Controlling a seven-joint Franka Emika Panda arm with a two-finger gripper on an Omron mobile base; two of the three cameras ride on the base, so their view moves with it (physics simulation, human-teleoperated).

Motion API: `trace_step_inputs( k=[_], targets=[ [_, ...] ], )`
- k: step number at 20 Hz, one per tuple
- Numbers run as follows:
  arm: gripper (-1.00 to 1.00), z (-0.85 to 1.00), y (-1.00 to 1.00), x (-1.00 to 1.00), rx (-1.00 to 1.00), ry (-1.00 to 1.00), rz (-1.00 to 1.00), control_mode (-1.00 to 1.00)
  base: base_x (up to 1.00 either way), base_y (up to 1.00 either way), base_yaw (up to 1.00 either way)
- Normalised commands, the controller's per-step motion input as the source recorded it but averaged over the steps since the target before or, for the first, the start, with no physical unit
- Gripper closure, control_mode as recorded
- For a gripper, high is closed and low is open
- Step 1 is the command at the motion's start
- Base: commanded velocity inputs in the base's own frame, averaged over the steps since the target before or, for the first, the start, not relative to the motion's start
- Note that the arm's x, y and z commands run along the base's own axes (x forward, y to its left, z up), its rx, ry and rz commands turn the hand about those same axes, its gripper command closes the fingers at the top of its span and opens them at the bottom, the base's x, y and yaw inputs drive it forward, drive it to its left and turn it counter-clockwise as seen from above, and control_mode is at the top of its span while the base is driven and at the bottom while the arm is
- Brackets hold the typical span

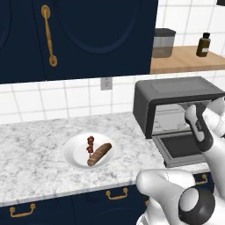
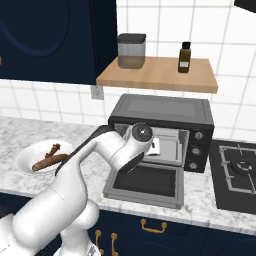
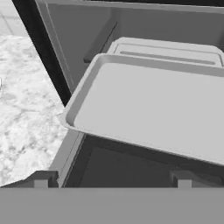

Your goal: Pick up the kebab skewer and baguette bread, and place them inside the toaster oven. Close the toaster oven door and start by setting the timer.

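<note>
Dark grey toaster oven (image 1: 176, 94), golden-brown baguette bread (image 1: 99, 154), seemingly white plate (image 1: 72, 154)

Your white arm (image 2: 107, 150) bent at the elbow and reached forward and low. Your gripper (image 3: 112, 180) pointed ahead, its two finger tips (image 3: 40, 180) far apart, probably empty.

White plate (image 1: 72, 157) on the marble counter (image 1: 30, 145), left of centre. Grey canister (image 2: 131, 50) and small brown bottle (image 2: 185, 57) stand apart on a wooden wall shelf (image 2: 159, 76). Navy upper cabinet (image 1: 88, 35) with a brass handle (image 1: 48, 35). Wall outlet (image 1: 106, 83) in white tile beneath it. Black stovetop (image 2: 235, 175) at the counter's right end. Navy drawers with brass pulls (image 1: 116, 193) below the counter edge.
</note>
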Motion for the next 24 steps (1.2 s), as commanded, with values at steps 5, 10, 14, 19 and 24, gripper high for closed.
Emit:
trace_step_inputs(
  k=[5,10,14,19,24],
  targets=[
    [-1.00,0.54,0.98,-0.95,0.00,0.06,-0.04,-1.00,0.00,0.00,0.00],
    [-1.00,0.29,1.00,-0.10,0.00,0.18,-0.03,-1.00,0.00,0.00,0.00],
    [-1.00,0.09,1.00,0.06,0.00,0.20,0.00,-1.00,0.00,0.00,0.00],
    [-1.00,-0.02,1.00,0.16,0.00,0.22,-0.05,-1.00,0.00,0.00,0.00],
    [-1.00,-0.07,1.00,0.12,0.00,0.17,-0.17,-1.00,0.00,0.00,0.00]
  ],
)
